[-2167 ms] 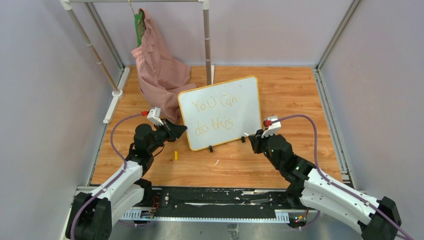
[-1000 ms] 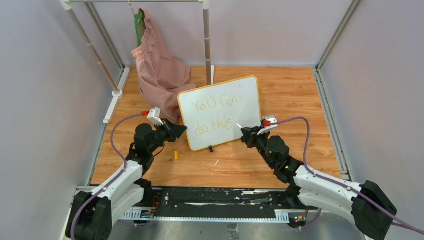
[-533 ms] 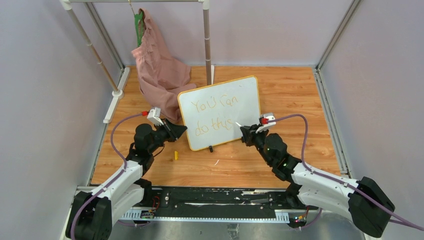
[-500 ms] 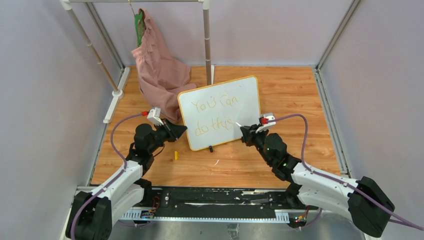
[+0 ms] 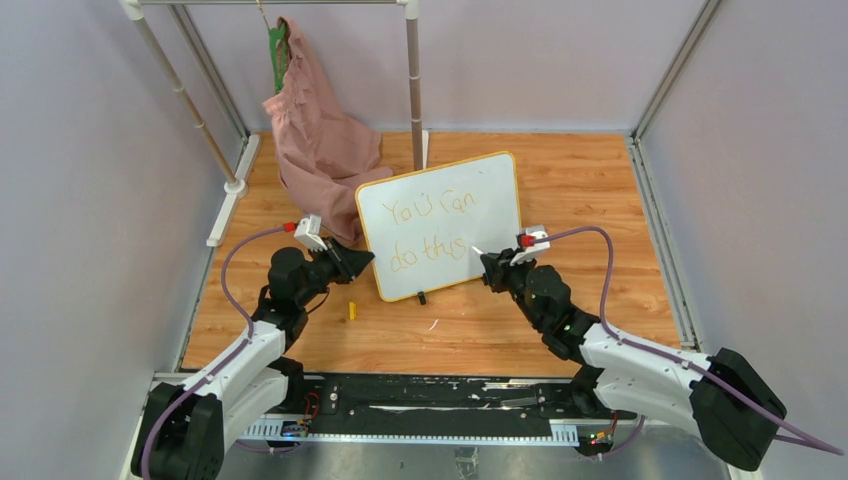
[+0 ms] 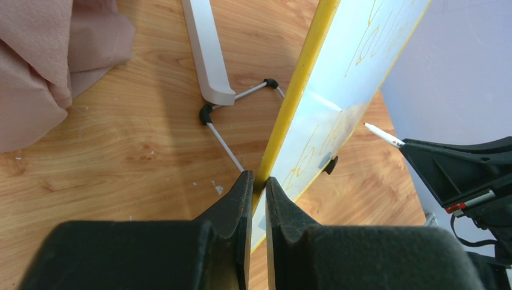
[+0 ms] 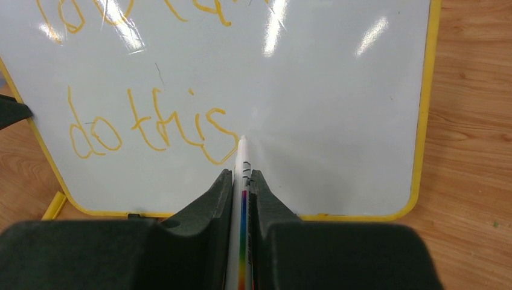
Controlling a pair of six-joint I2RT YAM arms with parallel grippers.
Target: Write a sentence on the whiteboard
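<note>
The whiteboard (image 5: 440, 225) stands tilted near the middle of the wooden table, its glossy white face (image 7: 314, 109) framed in yellow. The sentence (image 5: 430, 230) in orange-yellow reads "You can" over "do this" (image 7: 151, 124). My left gripper (image 5: 358, 262) is shut on the board's left yellow edge (image 6: 290, 115), one jaw on each side (image 6: 258, 181). My right gripper (image 7: 241, 175) is shut on a white marker (image 7: 243, 181) with a rainbow stripe. The marker's tip (image 7: 243, 140) is held in front of the board near the final "s", also seen as a thin white point (image 5: 476, 249).
A pink cloth (image 5: 315, 135) hangs from a green hanger on a white pipe rack (image 5: 413, 80) behind the board. A small yellow cap (image 5: 351, 311) lies on the table in front of the board. The rack's foot (image 6: 205, 54) and the board's wire stand (image 6: 226, 142) sit behind it.
The right arm has swung left from the board's lower right corner and brought the marker tip near the end of "this". Over the last half second it barely moves. The left arm is still.
</note>
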